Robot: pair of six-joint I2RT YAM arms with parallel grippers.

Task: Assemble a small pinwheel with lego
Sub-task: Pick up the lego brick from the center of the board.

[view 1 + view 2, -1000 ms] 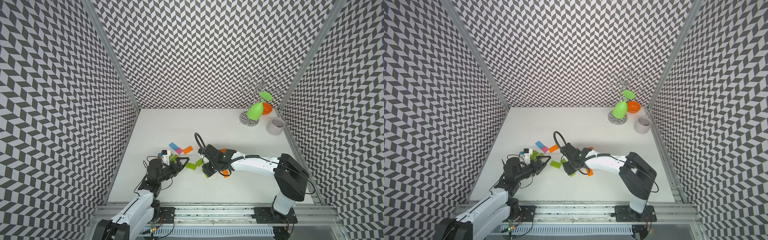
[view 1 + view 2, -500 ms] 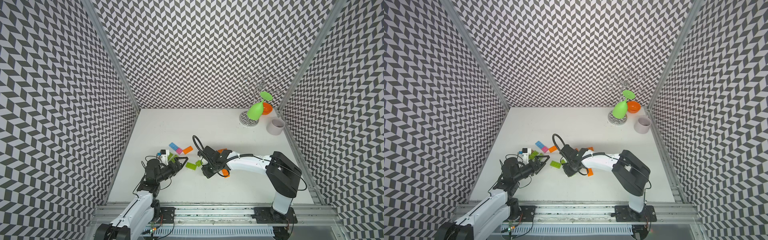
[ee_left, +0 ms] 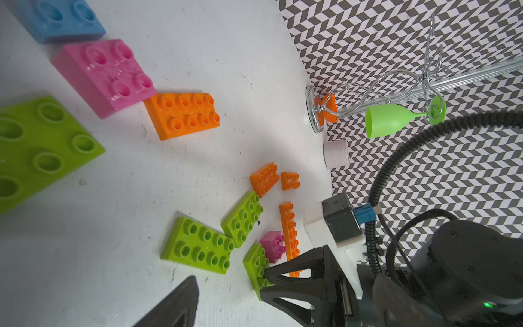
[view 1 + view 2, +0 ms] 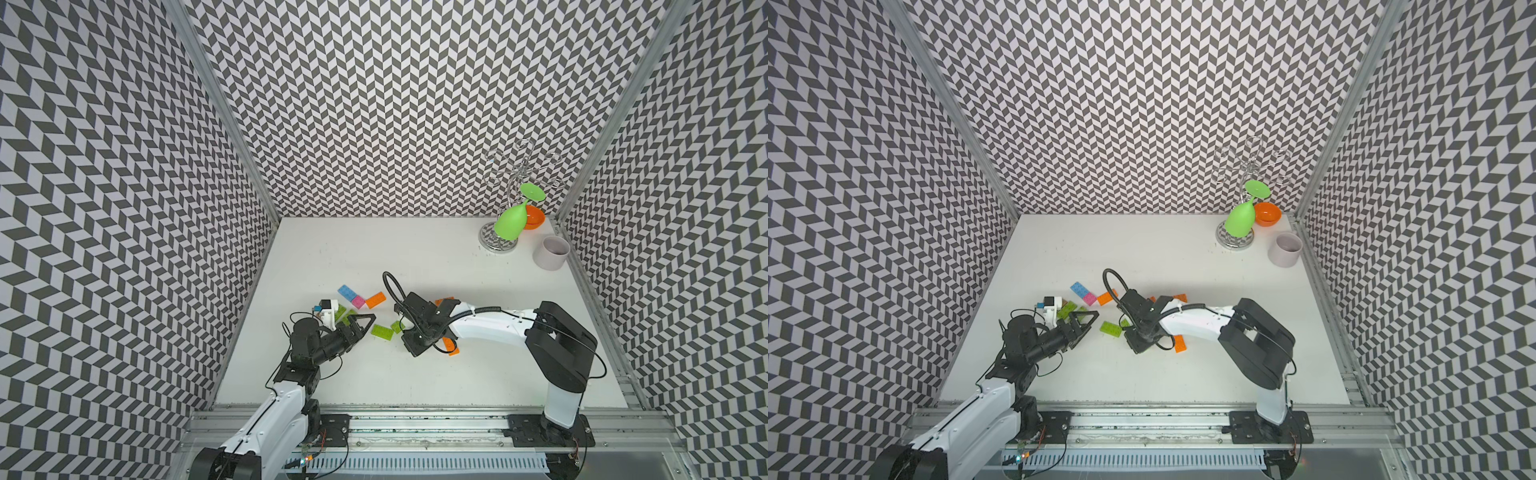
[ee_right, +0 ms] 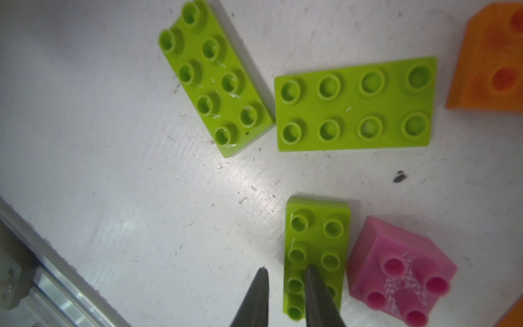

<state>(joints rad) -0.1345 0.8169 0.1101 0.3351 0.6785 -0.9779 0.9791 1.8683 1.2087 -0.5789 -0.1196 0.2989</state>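
Note:
Lego bricks lie scattered mid-table. In the right wrist view a lime green brick lies flat beside a pink square brick. My right gripper is nearly shut, one finger over the brick's studs and the other on the table along its long edge. Whether it clamps the brick does not show. In both top views its tips are hidden under the wrist. My left gripper stands open and empty, pointing at another lime green brick. Blue, pink and orange bricks lie behind.
More orange bricks lie by the right arm. A wire rack holding a green goblet, an orange bowl and a grey cup stand at the back right. Patterned walls close in three sides.
The right arm's elbow has drawn in to the left and its jaws have narrowed over the lime green brick. The left arm has hardly moved.

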